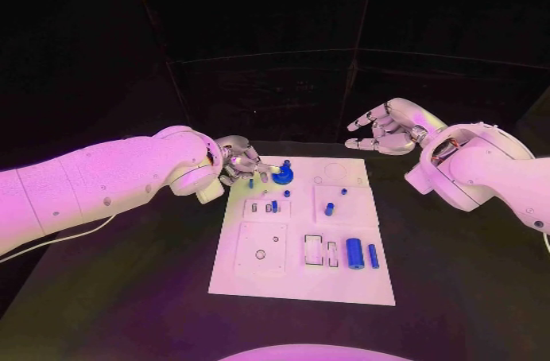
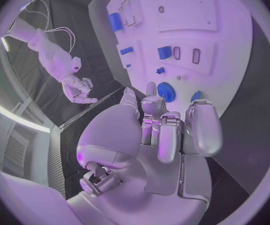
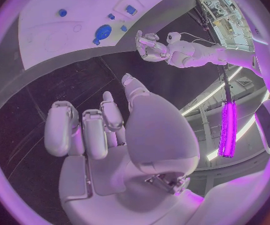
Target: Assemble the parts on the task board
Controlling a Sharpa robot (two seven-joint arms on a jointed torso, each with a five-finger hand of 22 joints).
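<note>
White task board point(image 1: 300, 285) at table centre. Round blue part point(image 1: 283, 176) at board's far-left corner; left hand point(image 1: 238, 166) beside it, fingers curled, grip indeterminable. Right hand point(image 1: 386, 130) beyond board's far-right corner, fingers apart, empty.

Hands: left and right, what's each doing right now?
Left hand: beside the round blue part, grip cannot be told.
Right hand: open, holds nothing.
</note>
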